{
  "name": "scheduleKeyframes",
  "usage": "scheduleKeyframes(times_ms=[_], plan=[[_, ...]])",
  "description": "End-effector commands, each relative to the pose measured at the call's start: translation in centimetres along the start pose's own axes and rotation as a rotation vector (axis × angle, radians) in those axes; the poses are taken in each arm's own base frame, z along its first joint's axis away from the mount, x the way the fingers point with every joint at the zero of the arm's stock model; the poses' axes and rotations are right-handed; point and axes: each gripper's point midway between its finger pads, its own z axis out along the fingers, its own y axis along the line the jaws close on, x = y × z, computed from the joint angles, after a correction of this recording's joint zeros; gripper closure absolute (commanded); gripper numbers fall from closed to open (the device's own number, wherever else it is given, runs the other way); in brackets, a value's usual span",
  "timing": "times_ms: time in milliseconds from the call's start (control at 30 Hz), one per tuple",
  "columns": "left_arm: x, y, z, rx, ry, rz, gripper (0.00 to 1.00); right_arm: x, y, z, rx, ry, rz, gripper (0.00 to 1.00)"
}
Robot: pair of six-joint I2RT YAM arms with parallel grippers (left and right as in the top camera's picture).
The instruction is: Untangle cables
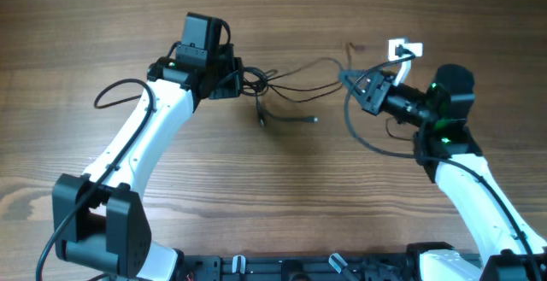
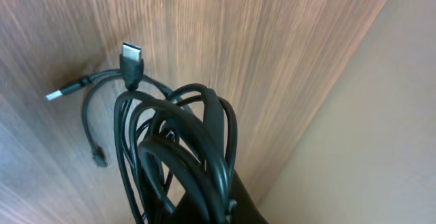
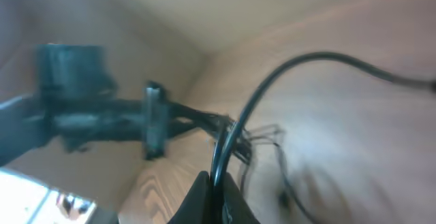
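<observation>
Fingers of our left gripper [image 1: 242, 80] and right gripper [image 1: 353, 83] are both clamped tight in the overhead view. Each grips the cables [image 1: 295, 84], which stretch between them over the table [image 1: 256, 196]. We judge this spread is meant to draw the tangle apart.

From the left wrist, we see a bunch of loops pinched in the closed jaws, one plug [image 2: 131, 60] sticking up.

The right wrist view is blurred. There we pinch a single strand [image 3: 272, 81] that leads toward the tangle.

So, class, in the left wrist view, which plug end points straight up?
The broad USB plug above the bunched cables; the slim plug points left and the small plug points down.
</observation>
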Motion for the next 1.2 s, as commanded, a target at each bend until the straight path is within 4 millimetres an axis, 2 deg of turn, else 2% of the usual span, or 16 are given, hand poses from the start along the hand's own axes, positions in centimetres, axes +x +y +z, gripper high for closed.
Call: scheduleKeyframes(times_ms=[0,33,133,167,233,433,567,667,733,1000,1067,1167], plan=[[-2.5,-2.1,-1.4,0.074,-0.079,-0.036,0.96,0.5,-4.1,-1.0,0.209,-0.025,0.057,0.92],[-2.5,-2.1,-1.5,0.072,-0.069,-0.039,0.96,1.2,-5.1,-1.2,0.26,-0.01,0.084,0.78],[-2.0,-2.0,-1.4,0.062,-0.031,-0.04,0.96,2.7,-6.1,-1.5,0.306,0.055,0.022,0.11],[-1.7,-1.9,-1.4,0.057,-0.017,-0.038,0.96,2.9,-6.2,-1.6,0.305,0.067,-0.005,0.04],[-1.0,-1.7,-1.3,0.048,0.007,-0.032,0.96,3.2,-5.8,-1.4,0.281,0.085,-0.047,0.0],[2.7,-0.2,-1.0,0.008,0.096,0.025,0.96,4.0,-3.0,0.7,0.17,0.121,-0.165,0.01],[5.0,0.7,-0.7,-0.003,0.117,0.075,0.96,5.4,-0.5,3.2,0.085,0.149,-0.221,0.09],[5.9,1.2,-0.6,-0.006,0.117,0.099,0.96,5.9,-1.0,4.6,0.131,0.133,-0.133,0.14],[6.6,1.6,-0.5,-0.01,0.121,0.116,0.96,6.7,-1.6,5.7,0.165,0.137,-0.065,0.24],[7.6,2.1,-0.5,-0.019,0.135,0.137,0.96,10.2,-1.8,9.0,0.133,0.202,0.058,0.41],[7.6,2.2,-0.5,-0.019,0.135,0.144,0.96,11.1,-2.0,9.7,0.131,0.22,0.1,0.51],[7.6,2.2,-0.5,-0.018,0.134,0.167,0.96,11.5,-2.0,10.1,0.123,0.222,0.133,0.66]])
